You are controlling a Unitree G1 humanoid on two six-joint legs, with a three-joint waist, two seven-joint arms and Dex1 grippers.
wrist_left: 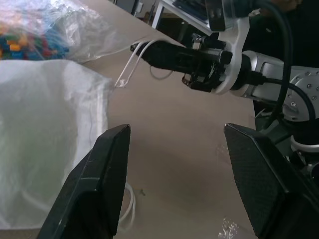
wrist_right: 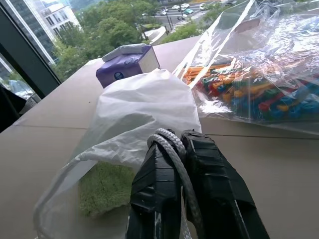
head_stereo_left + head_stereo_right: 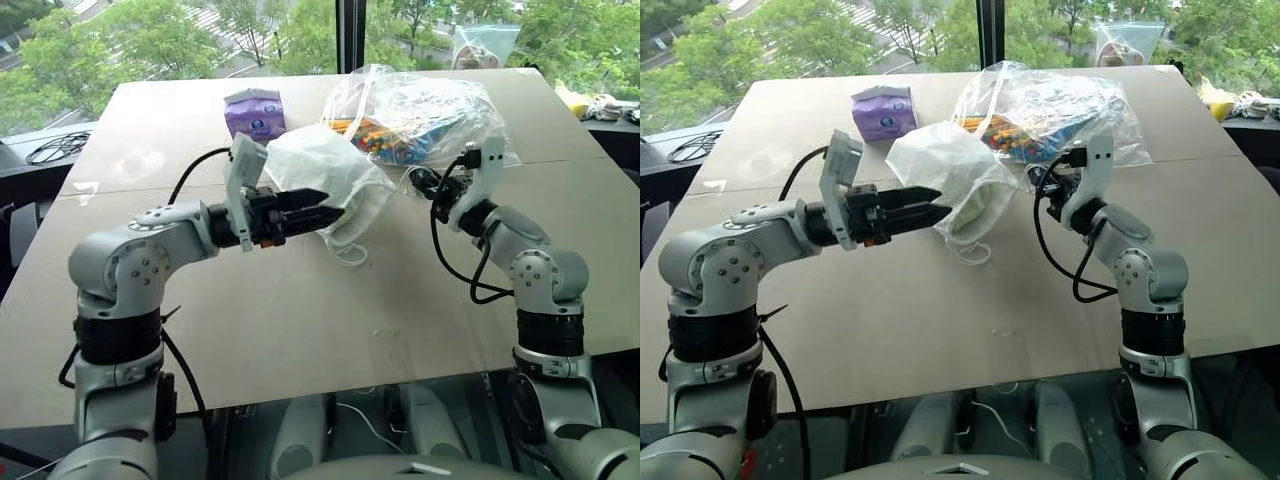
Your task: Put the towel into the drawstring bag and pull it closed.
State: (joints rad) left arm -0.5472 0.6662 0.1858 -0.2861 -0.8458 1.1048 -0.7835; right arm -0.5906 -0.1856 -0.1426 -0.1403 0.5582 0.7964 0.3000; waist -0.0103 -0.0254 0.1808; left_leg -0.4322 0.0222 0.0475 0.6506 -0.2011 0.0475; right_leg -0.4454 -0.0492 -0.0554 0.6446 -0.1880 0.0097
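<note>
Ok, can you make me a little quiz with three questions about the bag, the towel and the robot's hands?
1. Where is the green towel?
A. Inside the white drawstring bag
B. On the purple tissue pack
C. In the clear plastic bag

2. What colour is the cord in the right hand?
A. Red
B. White
C. Black

3. How is the left hand?
A. Shut on the towel
B. Shut on the cord
C. Open, holding nothing

Answers: 1 A, green shows through the bag's open mouth. 2 B, a white cord sits pinched between the shut black fingers. 3 C, its two fingers stand wide apart over the table.
</note>
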